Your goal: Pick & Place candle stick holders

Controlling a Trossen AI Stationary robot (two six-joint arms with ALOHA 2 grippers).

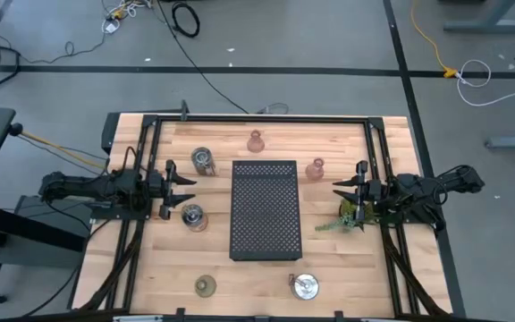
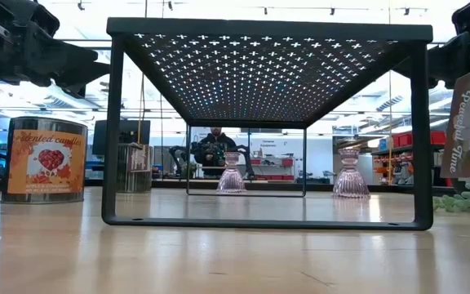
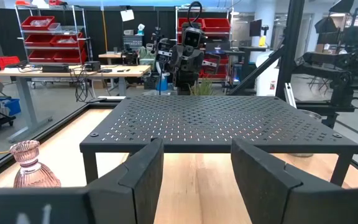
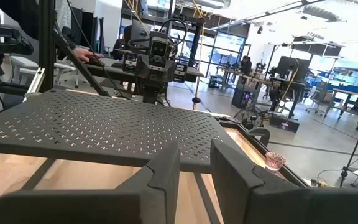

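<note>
Two silvery holders (image 1: 203, 161) stood just left of the black tray (image 1: 264, 210), nearest the empty, half-open left gripper (image 1: 184, 190); the right gripper (image 1: 341, 194), narrowly parted, held nothing.

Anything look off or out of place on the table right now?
Mostly tidy. The one oddity is a green plant standing on the wood just under the right gripper, between the black perforated tray and the table edge; it isn't a holder. Both pink holders stand upright; nothing looks spilled.
</note>
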